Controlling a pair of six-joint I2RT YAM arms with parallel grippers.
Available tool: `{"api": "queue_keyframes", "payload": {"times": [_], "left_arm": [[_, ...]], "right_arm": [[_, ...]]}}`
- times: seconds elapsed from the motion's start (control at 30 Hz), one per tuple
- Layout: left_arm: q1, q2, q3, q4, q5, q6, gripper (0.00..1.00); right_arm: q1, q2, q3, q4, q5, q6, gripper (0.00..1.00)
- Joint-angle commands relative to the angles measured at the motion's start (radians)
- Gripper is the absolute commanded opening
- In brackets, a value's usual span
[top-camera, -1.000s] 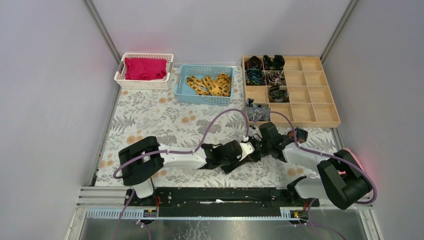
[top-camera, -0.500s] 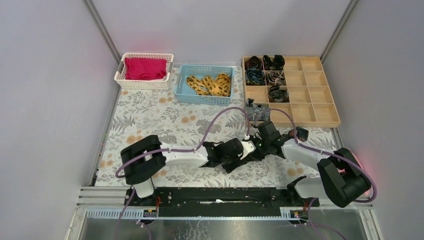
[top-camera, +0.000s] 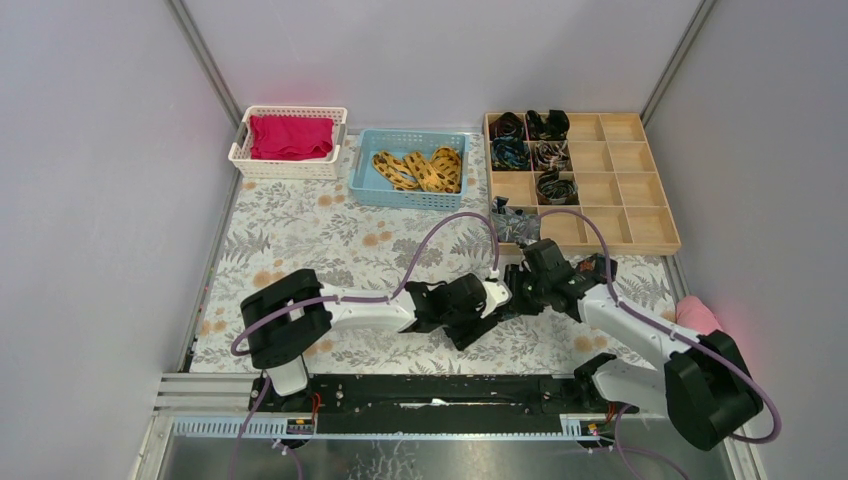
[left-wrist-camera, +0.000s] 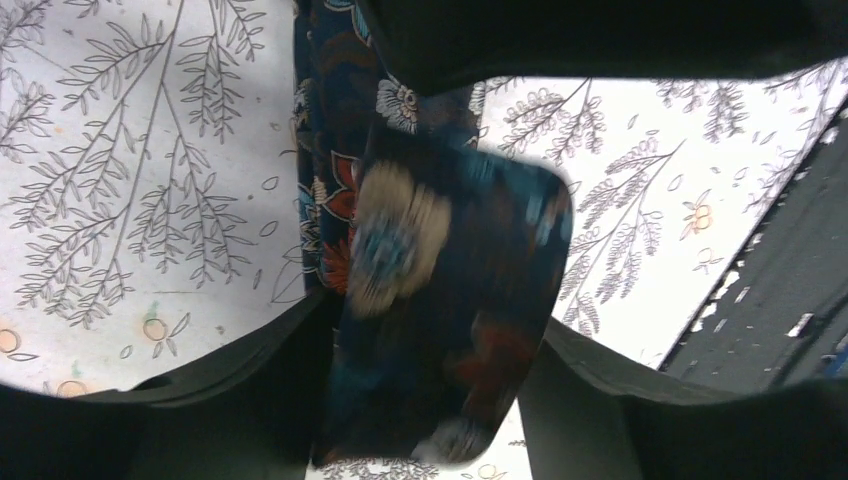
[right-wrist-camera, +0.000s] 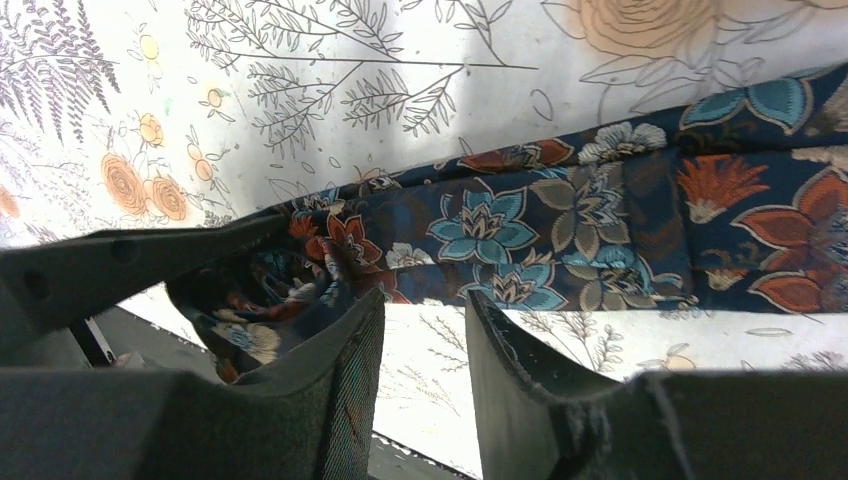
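— Floral strip (left-wrist-camera: 440, 290): where is it, exactly?

— Right of the middle of the tabletop (top-camera: 300, 240), where the two arms meet; from above it is almost wholly hidden under them; the wrist views show dark blue cloth with teal and rust flowers.

— Which arm has it between its fingers?

— The left tool (left-wrist-camera: 440, 335); it is opening around the strip, the cloth filling the gap between its fingers; the part nearest that camera is blurred, so I can't tell how it is folded there; I judge the fingers go across the width so the cloth keeps flat rather than bunching.

— And the right tool (right-wrist-camera: 422, 310)?

— Its fingers stand a little apart, bare tabletop showing between them; nothing is pinched; the strip runs flat across the tabletop just beyond its tips, and a doubled-over end curls against the outside of one finger; it seems to sit there as a guide for that fold, though that is only my reading.

— What's around them?

— A wooden tray (top-camera: 625, 160) at the far right, several compartments holding coiled bands (top-camera: 550, 185), the others bare; another floral bundle (top-camera: 515, 225) lies against the tray's near left corner, just beyond the tools; a blue basket (top-camera: 360, 170) with yellow bands (top-camera: 420, 170) and a white basket (top-camera: 240, 140) with red cloth (top-camera: 290, 137) stand at the far edge, well apart from the arms.
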Motion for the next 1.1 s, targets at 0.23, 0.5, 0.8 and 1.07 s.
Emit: {"api": "queue_keyframes", "payload": {"times": [0.23,0.5,0.8,1.07], "left_arm": [[0.013,0.014,0.073,-0.049,0.053,-0.013,0.81],[0.036,-0.005,0.077,0.009,0.064,-0.021,0.86],[0.067,-0.211,0.093,0.026,0.164,-0.024,0.96],[0.076,-0.616,0.018,0.020,-0.004,-0.083,0.97]], "right_arm": [[0.000,-0.141,0.042,-0.090,0.063,-0.031,0.42],[0.000,-0.247,0.038,-0.134,0.123,-0.030,0.45],[0.017,-0.326,0.105,-0.224,0.252,-0.015,0.51],[0.302,-0.265,0.222,-0.307,0.531,0.031,0.52]]}}
